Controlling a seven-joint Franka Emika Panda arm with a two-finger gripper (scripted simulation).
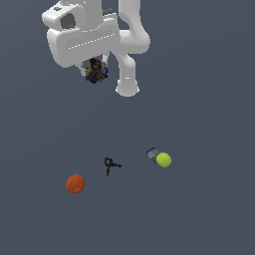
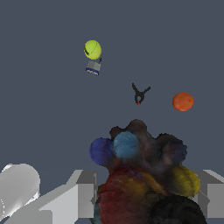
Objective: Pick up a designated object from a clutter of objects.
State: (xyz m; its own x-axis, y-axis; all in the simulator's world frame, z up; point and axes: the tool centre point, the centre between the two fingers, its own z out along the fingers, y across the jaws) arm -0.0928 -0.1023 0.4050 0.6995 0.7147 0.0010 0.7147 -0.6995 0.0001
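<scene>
Flat slate-blue ground (image 1: 209, 214) fills both views, bare but for scattered clutter. High above it, the white two-fingered claw (image 1: 94, 71) is clamped on the designated object, a small dark lumpy mass speckled orange, blue and yellow (image 1: 95, 70), which sits between the fingers (image 2: 78, 192).

Far below the claw lie an orange-red ball (image 1: 75, 184), a thin black clamp-like tool with a red tip (image 1: 111, 165), and a yellow-green ball (image 1: 163, 159) touching a small grey-blue block (image 1: 152, 153).

My worry is slippage: the lump's knobbly surface probably gives the flat pads poor contact, so a jolt could tilt it out and drop it.

The hand's housing hides most of the fingers in the exterior view, and the wrist view crops the lump's lower part, so the actual contact points cannot be judged.
</scene>
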